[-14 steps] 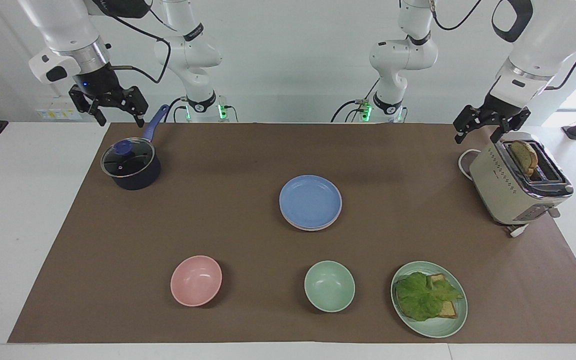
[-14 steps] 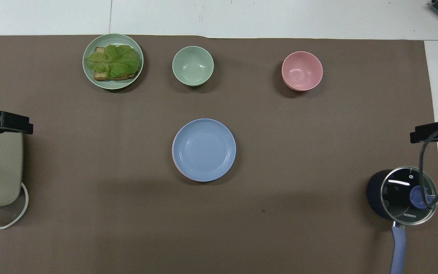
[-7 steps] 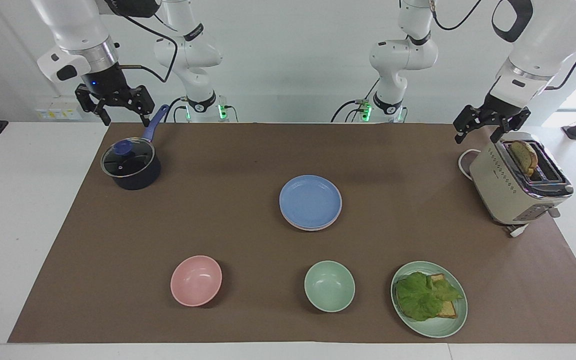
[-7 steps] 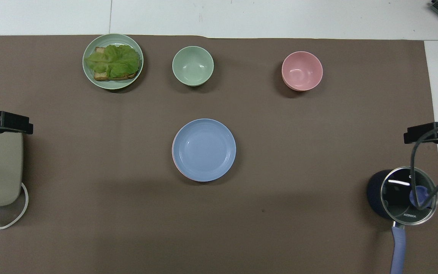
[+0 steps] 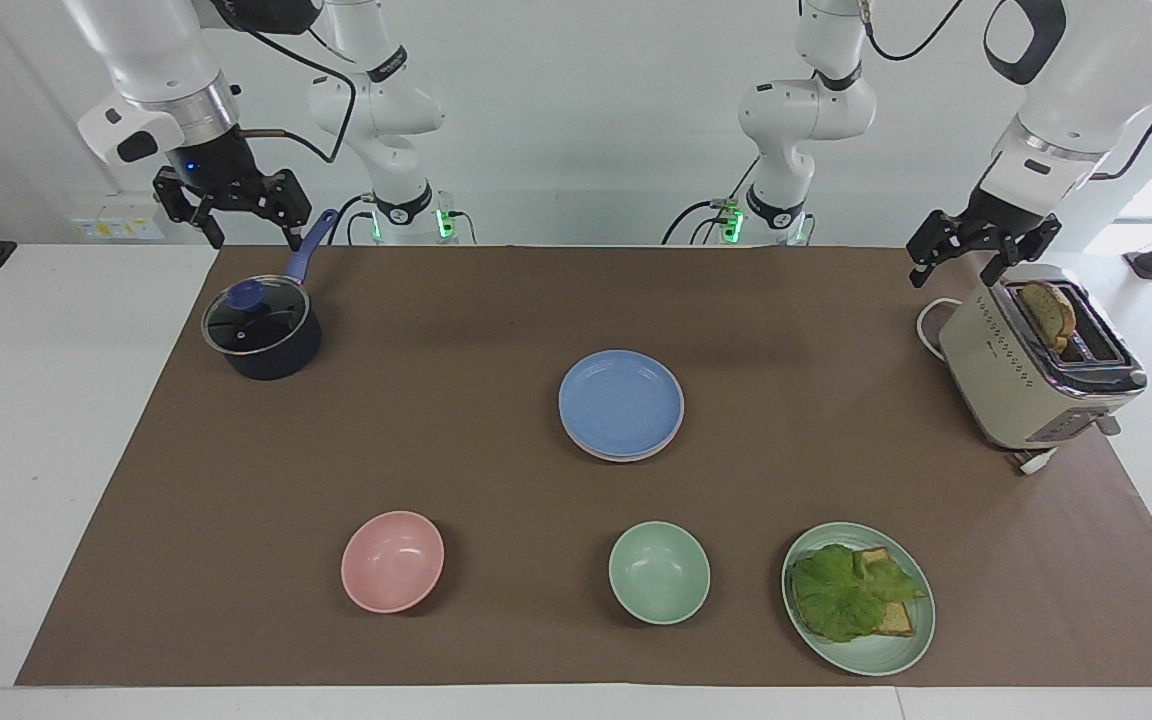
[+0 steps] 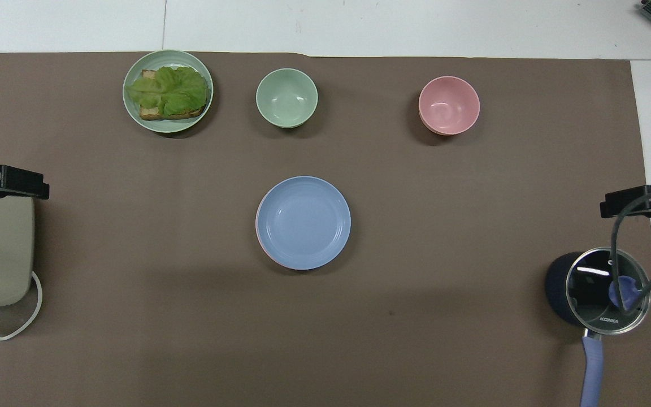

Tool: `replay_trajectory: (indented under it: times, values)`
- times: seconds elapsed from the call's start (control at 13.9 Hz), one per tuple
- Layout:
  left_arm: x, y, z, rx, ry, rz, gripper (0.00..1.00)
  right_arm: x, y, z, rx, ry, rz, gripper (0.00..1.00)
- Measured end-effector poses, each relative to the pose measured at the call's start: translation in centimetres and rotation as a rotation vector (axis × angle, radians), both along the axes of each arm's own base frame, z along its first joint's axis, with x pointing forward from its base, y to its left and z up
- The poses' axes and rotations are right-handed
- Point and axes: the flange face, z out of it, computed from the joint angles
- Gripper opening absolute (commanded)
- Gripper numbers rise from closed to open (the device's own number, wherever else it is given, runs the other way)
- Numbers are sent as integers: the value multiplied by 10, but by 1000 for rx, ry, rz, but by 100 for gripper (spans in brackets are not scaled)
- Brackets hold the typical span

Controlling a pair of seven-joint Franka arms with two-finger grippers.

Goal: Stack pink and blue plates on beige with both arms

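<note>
Since one second ago our right gripper (image 5: 232,205) has shifted a little sideways over the saucepan (image 5: 262,333); the left gripper (image 5: 979,246) hangs over the toaster (image 5: 1026,370) — both open, empty. At the table's centre the blue plate (image 5: 621,402) tops a slightly offset pile with a pink rim (image 6: 259,240) — a nudge could slide it.

Dishes, pot and toaster on the brown mat

Pink bowl (image 5: 392,561), green bowl (image 5: 658,572), lettuce toast on green plate (image 5: 881,655); lidded pot (image 5: 261,329); toaster (image 5: 1021,375) holding bread.

Bright, even light; soft shadows under dishes; both views sharp.
</note>
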Motion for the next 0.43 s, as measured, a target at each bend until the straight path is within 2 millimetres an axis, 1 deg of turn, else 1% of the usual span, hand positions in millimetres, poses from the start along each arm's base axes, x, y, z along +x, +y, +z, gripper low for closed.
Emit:
replay_trajectory:
  times: [0.43]
  values:
    - [0,0,0,0,0,0,100,-2,0,0,0,9,0,100]
